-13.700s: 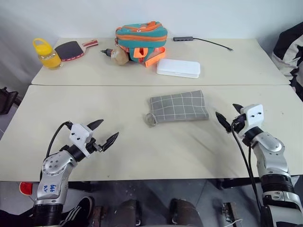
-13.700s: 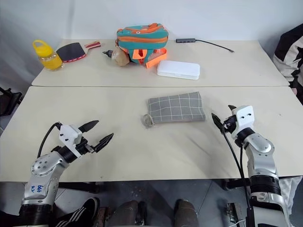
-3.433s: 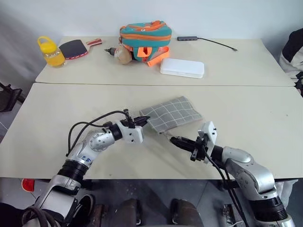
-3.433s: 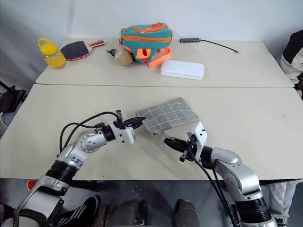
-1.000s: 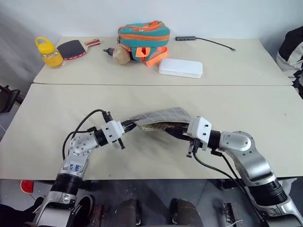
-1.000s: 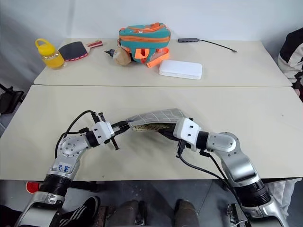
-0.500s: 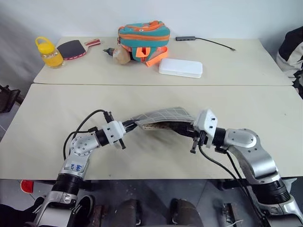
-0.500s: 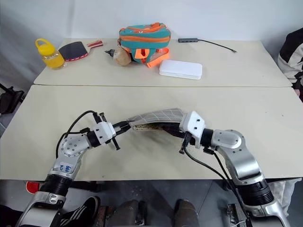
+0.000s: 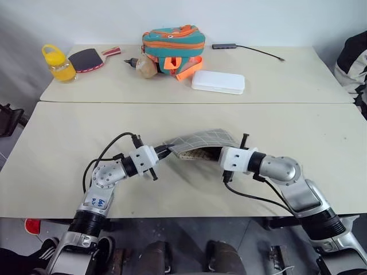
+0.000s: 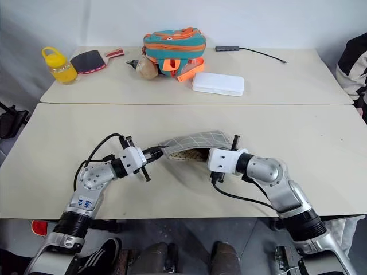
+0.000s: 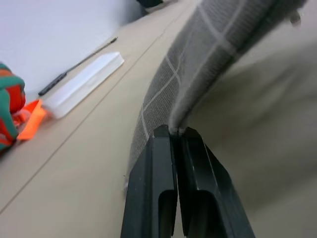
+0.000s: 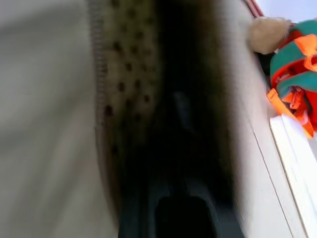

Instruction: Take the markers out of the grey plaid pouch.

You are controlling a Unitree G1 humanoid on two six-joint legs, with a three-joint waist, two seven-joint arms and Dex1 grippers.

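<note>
The grey plaid pouch [image 9: 200, 139] hangs above the near table, its left end raised and its tan dotted lining [image 12: 116, 74] showing at the open mouth. My left gripper [image 11: 173, 130] is shut on the pouch's fabric edge at that left end [image 9: 167, 149]. My right gripper [image 9: 213, 153] reaches in from the right and is pushed into the open mouth, under the grey top flap. Its tip is lost in the dark inside. The markers are hidden.
On the far table stand a teal-and-orange bag [image 9: 172, 41], a white flat box [image 9: 218, 82], a yellow bottle [image 9: 56, 63], a paddle [image 9: 86, 58] and a cable with a hub [image 9: 226, 46]. A seam [image 9: 114, 102] divides the two tables. Dark clothing [image 9: 355, 63] sits at the right edge.
My right wrist has rolled and pushed towards the left, deeper into the pouch's mouth. The left gripper keeps its hold on the pouch's end.
</note>
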